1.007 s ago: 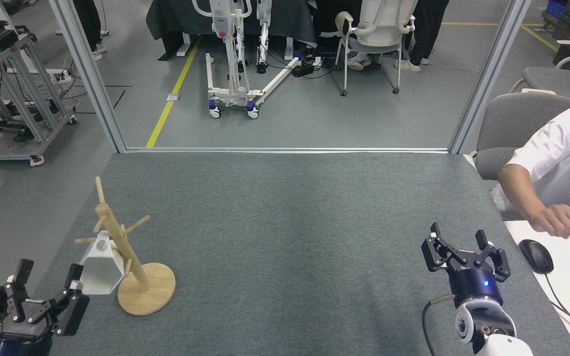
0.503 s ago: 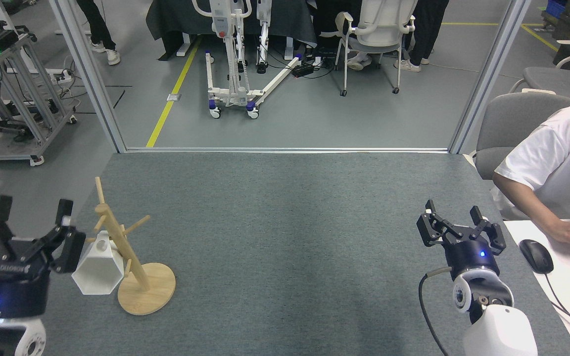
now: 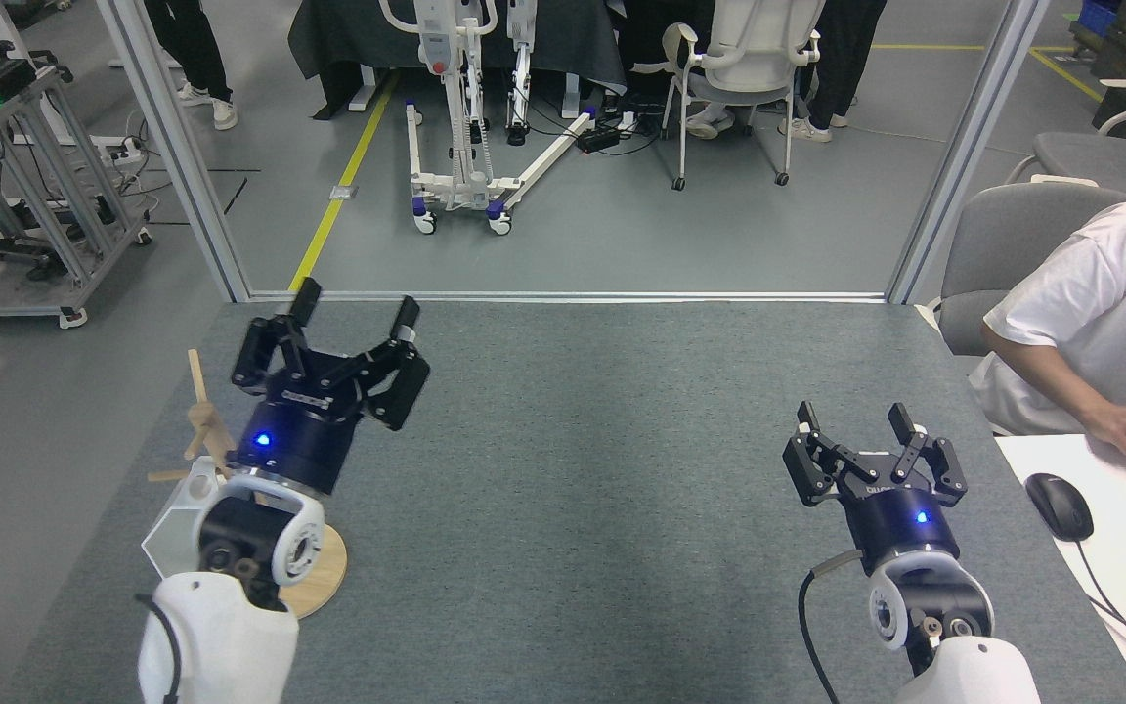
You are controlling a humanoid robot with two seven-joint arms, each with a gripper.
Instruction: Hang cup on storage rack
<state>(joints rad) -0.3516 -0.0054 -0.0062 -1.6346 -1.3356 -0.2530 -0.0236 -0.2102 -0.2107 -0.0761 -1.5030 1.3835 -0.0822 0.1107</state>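
The bench is covered in grey carpet-like cloth, and both arms reach over it from its near edge. The left gripper hangs above the left half of the bench, near the far edge, with its 2 black fingers spread wide and nothing between them. The left arm's wrist and white forearm cover most of what stands behind them.

The storage rack stands close to the bench's left edge, toward the near left corner. Only the top of its post, a few thin pegs and a slice of its round base show past the arm. The cup hangs beside the post on the side toward the left edge, its white faceted body tilted; which peg carries it is hidden by the arm.

The right gripper hovers over the right half of the bench, fingers parted and holding nothing.

Past the right edge, a person's hand rests on a white desk, near a black mouse.
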